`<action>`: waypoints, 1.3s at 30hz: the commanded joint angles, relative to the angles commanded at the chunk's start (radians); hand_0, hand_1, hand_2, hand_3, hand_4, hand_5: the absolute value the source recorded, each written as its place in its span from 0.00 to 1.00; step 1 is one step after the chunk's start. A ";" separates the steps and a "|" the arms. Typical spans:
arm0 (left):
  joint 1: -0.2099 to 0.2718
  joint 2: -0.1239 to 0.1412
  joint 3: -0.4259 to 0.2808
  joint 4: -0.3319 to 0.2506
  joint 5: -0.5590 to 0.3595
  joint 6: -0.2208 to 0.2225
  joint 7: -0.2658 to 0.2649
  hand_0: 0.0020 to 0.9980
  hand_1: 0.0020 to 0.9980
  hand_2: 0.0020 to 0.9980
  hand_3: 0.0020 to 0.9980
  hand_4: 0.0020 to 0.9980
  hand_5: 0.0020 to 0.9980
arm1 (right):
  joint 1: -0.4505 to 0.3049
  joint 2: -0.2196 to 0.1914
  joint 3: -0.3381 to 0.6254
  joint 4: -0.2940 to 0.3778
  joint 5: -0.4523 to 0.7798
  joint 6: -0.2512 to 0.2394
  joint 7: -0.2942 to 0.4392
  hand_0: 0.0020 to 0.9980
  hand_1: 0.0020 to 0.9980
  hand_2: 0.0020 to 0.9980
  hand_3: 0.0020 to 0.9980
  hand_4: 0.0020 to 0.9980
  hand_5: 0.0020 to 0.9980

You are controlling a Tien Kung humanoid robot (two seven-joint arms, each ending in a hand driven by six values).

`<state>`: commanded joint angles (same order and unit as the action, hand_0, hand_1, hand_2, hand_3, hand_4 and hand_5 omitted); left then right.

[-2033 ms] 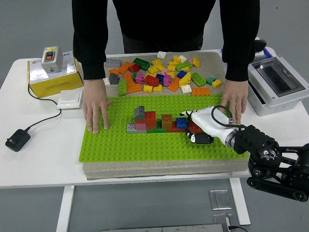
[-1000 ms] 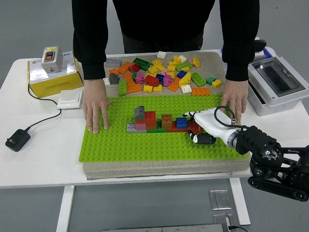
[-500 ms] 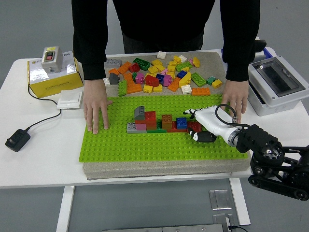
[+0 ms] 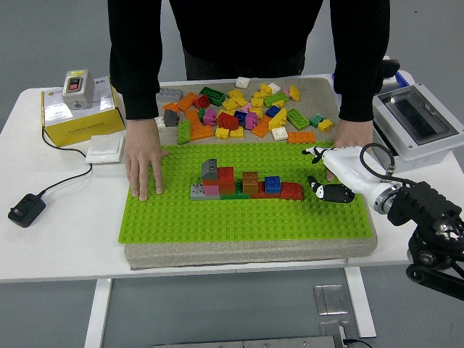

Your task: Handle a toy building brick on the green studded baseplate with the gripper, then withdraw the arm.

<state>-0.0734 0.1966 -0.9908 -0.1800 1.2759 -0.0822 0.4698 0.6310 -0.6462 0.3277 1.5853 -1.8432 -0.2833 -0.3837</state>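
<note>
Notice your right robot hand (image 4: 328, 174) hovers empty, fingers loosely spread, near the baseplate's (image 4: 181, 217) right edge, beside the brick row (image 4: 246, 184) at its middle. A person's hands (image 4: 145, 165) pin the baseplate's far corners, likely steadying it.

Robot right hand (image 4: 335, 176): white shell w/ black fingertips and black joint patches, glossy plastic. Thin black cable (image 4: 375, 161) loops up off the back of the hand near the wrist. Silver ring at the wrist (image 4: 383, 198), then the forearm (image 4: 428, 211) is chunky black, ribbed/knurled housing w/ a round joint cap; more black linkage below at frame edge. Person (image 4: 246, 32) at far side wears black long-sleeve top, sleeves (image 4: 135, 69) reach to wrists, no visible markings.
</note>
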 joint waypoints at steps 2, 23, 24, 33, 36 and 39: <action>0.000 0.000 -0.002 0.000 0.000 0.000 0.000 0.69 0.64 0.54 0.63 0.12 0.64 | -0.007 -0.012 -0.001 0.017 0.000 0.009 0.001 0.10 0.17 0.72 0.70 0.45 0.43; -0.002 0.000 -0.008 0.000 0.005 -0.002 -0.002 0.69 0.63 0.54 0.63 0.12 0.64 | 0.071 0.082 -0.105 -0.055 0.058 0.019 0.036 0.10 0.18 0.74 0.69 0.00 0.43; -0.002 0.000 -0.008 0.000 0.006 -0.003 -0.002 0.69 0.63 0.54 0.63 0.12 0.64 | 0.074 0.088 -0.109 -0.062 0.062 0.019 0.038 0.10 0.18 0.74 0.69 0.00 0.43; -0.001 0.001 -0.012 0.000 0.010 -0.005 -0.004 0.69 0.63 0.54 0.63 0.13 0.64 | 0.093 0.122 -0.135 -0.124 0.078 0.020 0.050 0.10 0.18 0.74 0.69 0.00 0.43; -0.001 0.000 -0.011 0.000 0.008 -0.005 -0.006 0.69 0.63 0.54 0.63 0.13 0.64 | 0.096 0.130 -0.143 -0.143 0.080 0.020 0.055 0.10 0.18 0.74 0.69 0.00 0.43; -0.001 0.000 -0.009 0.000 0.006 -0.005 -0.007 0.69 0.63 0.54 0.63 0.13 0.64 | 0.097 0.135 -0.151 -0.155 0.082 0.019 0.057 0.10 0.18 0.74 0.69 0.00 0.43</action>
<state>-0.0740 0.1969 -0.9997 -0.1800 1.2818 -0.0870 0.4625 0.7280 -0.5112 0.1771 1.4306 -1.7610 -0.2640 -0.3263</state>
